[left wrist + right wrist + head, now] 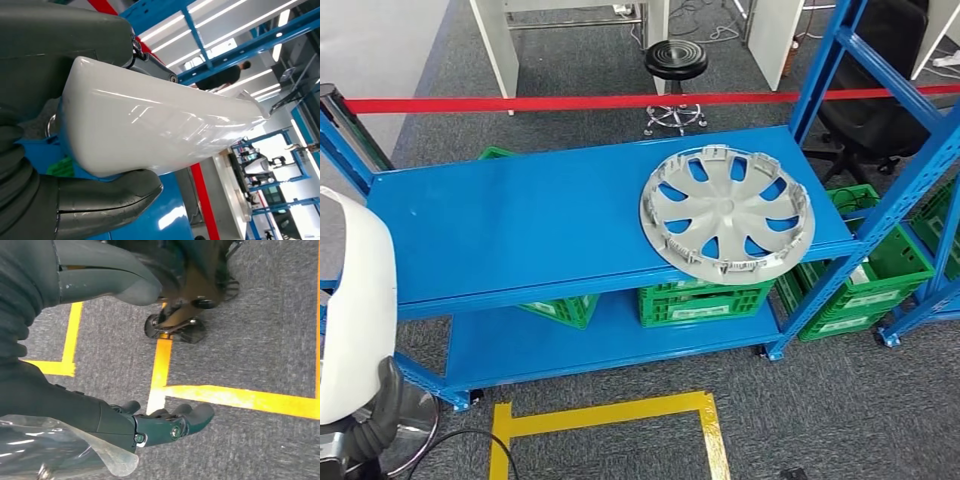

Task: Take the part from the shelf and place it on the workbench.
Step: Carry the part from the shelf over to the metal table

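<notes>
A white, glossy, curved part [354,300] rises at the near left in the head view. My left hand [376,415] holds it from below. The left wrist view shows this white part [151,130] clamped between the thick thumb [109,200] and the darker fingers [75,35] of my left hand [34,195]. A silver wheel cover [727,210] lies flat on the right end of the blue shelf [516,220], its near rim hanging slightly over the front edge. My right hand [113,415] hangs over the grey carpet with straight fingers [177,422], holding nothing.
Green crates [705,300] stand on the lower shelf board, and more [863,280] stand to the right under a second blue rack. A red tape line [546,103], a black stool [675,60] and an office chair [878,110] lie behind. Yellow floor tape [607,410] marks a square in front.
</notes>
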Controlling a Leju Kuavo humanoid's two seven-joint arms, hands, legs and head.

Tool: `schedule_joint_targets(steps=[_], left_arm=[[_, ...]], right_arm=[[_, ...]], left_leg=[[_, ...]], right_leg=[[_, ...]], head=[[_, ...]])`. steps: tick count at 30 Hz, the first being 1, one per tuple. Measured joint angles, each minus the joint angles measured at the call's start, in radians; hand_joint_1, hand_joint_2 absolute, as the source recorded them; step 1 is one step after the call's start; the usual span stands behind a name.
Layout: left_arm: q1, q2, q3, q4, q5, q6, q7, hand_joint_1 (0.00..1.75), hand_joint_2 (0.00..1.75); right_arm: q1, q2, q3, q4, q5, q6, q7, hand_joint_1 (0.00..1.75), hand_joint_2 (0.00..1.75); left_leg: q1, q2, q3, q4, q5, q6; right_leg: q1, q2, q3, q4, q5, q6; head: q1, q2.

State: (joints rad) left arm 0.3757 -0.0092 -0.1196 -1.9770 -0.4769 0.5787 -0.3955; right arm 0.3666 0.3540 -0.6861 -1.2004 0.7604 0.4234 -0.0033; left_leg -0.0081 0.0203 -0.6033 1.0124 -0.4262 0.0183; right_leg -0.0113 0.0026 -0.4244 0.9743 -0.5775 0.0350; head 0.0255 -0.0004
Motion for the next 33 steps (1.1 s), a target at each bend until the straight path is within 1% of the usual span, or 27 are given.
schedule_joint_targets(steps=[2,3,4,5,6,7,8,9,10,11,12,14,15,17,18,19,20,22,23,24,25,26,28,29,30,31,33], left_arm=[[0.006,-0.001,0.006,-0.004,0.000,0.000,-0.002,1.73,1.75],[0.011,-0.002,0.010,-0.006,0.000,0.000,-0.004,1.73,1.75],[0.016,-0.004,0.015,-0.008,-0.001,0.000,-0.006,1.73,1.75],[0.021,-0.006,0.021,-0.010,-0.005,0.000,-0.006,1.73,1.75],[0.027,-0.007,0.027,-0.013,-0.010,0.000,-0.006,1.73,1.75],[0.032,-0.009,0.032,-0.016,-0.015,-0.001,-0.006,1.73,1.75],[0.039,-0.010,0.038,-0.020,-0.018,-0.002,-0.005,1.73,1.75],[0.045,-0.011,0.044,-0.024,-0.019,-0.003,-0.005,1.73,1.75],[0.050,-0.012,0.049,-0.028,-0.019,-0.006,-0.007,1.73,1.75],[0.054,-0.013,0.054,-0.032,-0.019,-0.008,-0.010,1.73,1.75],[0.056,-0.014,0.058,-0.037,-0.018,-0.011,-0.014,1.73,1.75],[0.058,-0.018,0.067,-0.045,-0.016,-0.014,-0.022,1.73,1.75],[0.059,-0.020,0.070,-0.048,-0.015,-0.015,-0.026,1.73,1.75],[0.060,-0.025,0.075,-0.051,-0.010,-0.018,-0.036,1.73,1.75],[0.061,-0.027,0.077,-0.053,-0.006,-0.020,-0.041,1.73,1.75],[0.062,-0.029,0.078,-0.054,-0.002,-0.024,-0.046,1.73,1.75],[0.063,-0.032,0.080,-0.055,0.003,-0.029,-0.052,1.73,1.75],[0.065,-0.034,0.083,-0.056,0.010,-0.037,-0.063,1.73,1.75],[0.066,-0.035,0.084,-0.056,0.014,-0.040,-0.067,1.73,1.75],[0.066,-0.035,0.085,-0.056,0.016,-0.042,-0.069,1.73,1.75],[0.067,-0.035,0.086,-0.056,0.017,-0.044,-0.070,1.73,1.75],[0.067,-0.036,0.087,-0.056,0.018,-0.045,-0.071,1.73,1.75],[0.069,-0.037,0.089,-0.057,0.018,-0.046,-0.072,1.73,1.75],[0.070,-0.037,0.089,-0.058,0.019,-0.047,-0.073,1.73,1.75],[0.071,-0.037,0.089,-0.059,0.022,-0.050,-0.077,1.73,1.75],[0.071,-0.037,0.090,-0.059,0.028,-0.054,-0.081,1.73,1.75],[0.073,-0.037,0.090,-0.061,0.045,-0.064,-0.094,1.73,1.75]], right_arm=[[-0.003,0.000,-0.008,0.009,0.002,0.004,-0.003,0.00,1.75],[-0.005,0.000,-0.011,0.015,0.005,0.002,-0.007,0.00,1.75],[-0.009,0.000,-0.015,0.021,0.011,-0.004,-0.015,0.00,1.75],[-0.014,0.000,-0.018,0.029,0.017,-0.013,-0.026,0.00,1.75],[-0.019,0.000,-0.021,0.036,0.023,-0.022,-0.038,0.00,1.75],[-0.024,0.000,-0.024,0.044,0.026,-0.029,-0.048,0.00,1.75],[-0.028,0.000,-0.026,0.052,0.028,-0.031,-0.055,0.00,1.75],[-0.031,0.000,-0.027,0.060,0.029,-0.028,-0.058,0.00,1.75],[-0.033,0.000,-0.028,0.066,0.030,-0.022,-0.060,0.00,1.75],[-0.034,0.000,-0.028,0.070,0.031,-0.013,-0.060,0.00,1.75],[-0.034,0.000,-0.029,0.073,0.031,-0.004,-0.060,0.00,1.75],[-0.035,0.001,-0.029,0.077,0.032,0.014,-0.060,0.00,1.75],[-0.035,0.001,-0.030,0.079,0.033,0.021,-0.060,0.00,1.75],[-0.034,0.001,-0.033,0.081,0.035,0.034,-0.062,0.00,1.75],[-0.034,0.001,-0.035,0.082,0.037,0.039,-0.064,0.00,1.75],[-0.034,0.001,-0.037,0.084,0.038,0.043,-0.067,0.00,1.75],[-0.034,0.001,-0.038,0.086,0.039,0.045,-0.071,0.00,1.75],[-0.037,0.001,-0.039,0.090,0.042,0.048,-0.079,0.00,1.75],[-0.039,0.001,-0.040,0.092,0.044,0.049,-0.082,0.00,1.75],[-0.040,0.001,-0.040,0.094,0.045,0.049,-0.084,0.00,1.75],[-0.041,0.001,-0.041,0.096,0.046,0.050,-0.085,0.00,1.75],[-0.042,0.001,-0.041,0.097,0.047,0.050,-0.085,0.00,1.75],[-0.044,0.001,-0.042,0.098,0.048,0.051,-0.087,0.00,1.75],[-0.045,0.000,-0.042,0.098,0.048,0.051,-0.088,0.00,1.75],[-0.046,0.000,-0.043,0.099,0.049,0.051,-0.090,0.00,1.75],[-0.046,0.000,-0.043,0.100,0.050,0.052,-0.092,0.00,1.75],[-0.046,0.000,-0.044,0.103,0.053,0.055,-0.098,0.00,1.75]], left_leg=[[0.004,-0.002,-0.006,0.002,0.009,-0.011],[0.006,-0.004,-0.011,0.010,-0.007,-0.018],[0.007,-0.007,-0.017,0.035,-0.044,-0.024],[0.010,-0.009,-0.026,0.077,-0.097,-0.029],[0.011,-0.010,-0.034,0.135,-0.153,-0.034],[0.013,-0.011,-0.039,0.197,-0.195,-0.037],[0.014,-0.011,-0.038,0.245,-0.211,-0.040],[0.015,-0.011,-0.026,0.267,-0.199,-0.041],[0.016,-0.011,-0.001,0.255,-0.171,-0.041],[0.017,-0.011,0.040,0.208,-0.138,-0.040],[0.017,-0.012,0.090,0.135,-0.120,-0.037],[0.014,-0.015,0.172,-0.002,-0.123,-0.027],[0.012,-0.016,0.189,-0.038,-0.133,-0.024],[0.011,-0.015,0.181,-0.055,-0.129,-0.013],[0.012,-0.013,0.171,-0.057,-0.121,-0.006],[0.013,-0.010,0.159,-0.059,-0.111,0.003],[0.014,-0.008,0.146,-0.060,-0.100,0.012],[0.009,-0.005,0.119,-0.056,-0.080,0.020],[0.007,-0.004,0.104,-0.053,-0.070,0.021],[0.004,-0.003,0.089,-0.050,-0.060,0.021],[0.002,-0.002,0.074,-0.047,-0.050,0.021],[0.000,-0.002,0.059,-0.044,-0.039,0.020],[-0.003,-0.003,0.038,-0.039,-0.022,0.015],[-0.005,-0.002,0.031,-0.037,-0.013,0.012],[-0.005,-0.001,0.024,-0.034,-0.003,0.008],[-0.005,0.000,0.019,-0.034,0.006,0.004],[-0.003,-0.002,0.006,-0.033,0.009,-0.006]], right_leg=[[0.001,-0.002,-0.014,-0.008,0.008,-0.013],[0.000,-0.004,-0.023,-0.009,0.017,-0.022],[-0.001,-0.006,-0.033,-0.011,0.028,-0.030],[-0.003,-0.008,-0.046,-0.011,0.040,-0.035],[-0.002,-0.008,-0.060,-0.010,0.051,-0.039],[-0.002,-0.008,-0.072,-0.009,0.062,-0.040],[-0.002,-0.008,-0.085,-0.006,0.074,-0.039],[-0.002,-0.009,-0.100,-0.002,0.084,-0.038],[-0.002,-0.010,-0.115,0.005,0.093,-0.036],[-0.002,-0.010,-0.132,0.012,0.101,-0.034],[-0.001,-0.010,-0.146,0.019,0.109,-0.030],[0.001,-0.010,-0.166,0.028,0.124,-0.021],[0.001,-0.009,-0.172,0.029,0.133,-0.015],[-0.001,-0.009,-0.183,0.028,0.148,-0.002],[-0.002,-0.008,-0.192,0.033,0.138,0.004],[-0.002,-0.007,-0.202,0.054,0.107,0.009],[-0.003,-0.006,-0.214,0.093,0.060,0.013],[-0.003,-0.005,-0.239,0.215,-0.040,0.019],[-0.003,-0.005,-0.245,0.272,-0.059,0.020],[-0.003,-0.005,-0.241,0.308,-0.056,0.020],[-0.002,-0.005,-0.221,0.308,-0.029,0.018],[-0.001,-0.005,-0.183,0.272,0.005,0.014],[0.003,-0.005,-0.072,0.119,0.042,0.003],[0.006,-0.006,-0.024,0.040,0.037,-0.002],[0.008,-0.005,0.005,-0.013,0.028,-0.004],[0.011,-0.004,0.019,-0.043,0.023,-0.006],[0.008,-0.004,0.011,-0.058,0.031,-0.011]], head=[[0.000,0.000],[0.000,0.000],[-0.002,0.000],[-0.004,0.000],[-0.006,0.000],[-0.007,0.000],[-0.007,0.000],[-0.008,0.000],[-0.007,0.000],[-0.008,0.000],[-0.008,0.000],[-0.007,0.000],[-0.007,0.000],[-0.007,0.000],[-0.006,0.000],[-0.004,0.000],[-0.002,0.000],[0.002,0.000],[0.002,0.000],[0.002,0.000],[0.002,0.000],[0.002,0.000],[0.002,0.000],[0.001,0.000],[0.001,0.000],[0.001,0.000],[0.002,0.000]])
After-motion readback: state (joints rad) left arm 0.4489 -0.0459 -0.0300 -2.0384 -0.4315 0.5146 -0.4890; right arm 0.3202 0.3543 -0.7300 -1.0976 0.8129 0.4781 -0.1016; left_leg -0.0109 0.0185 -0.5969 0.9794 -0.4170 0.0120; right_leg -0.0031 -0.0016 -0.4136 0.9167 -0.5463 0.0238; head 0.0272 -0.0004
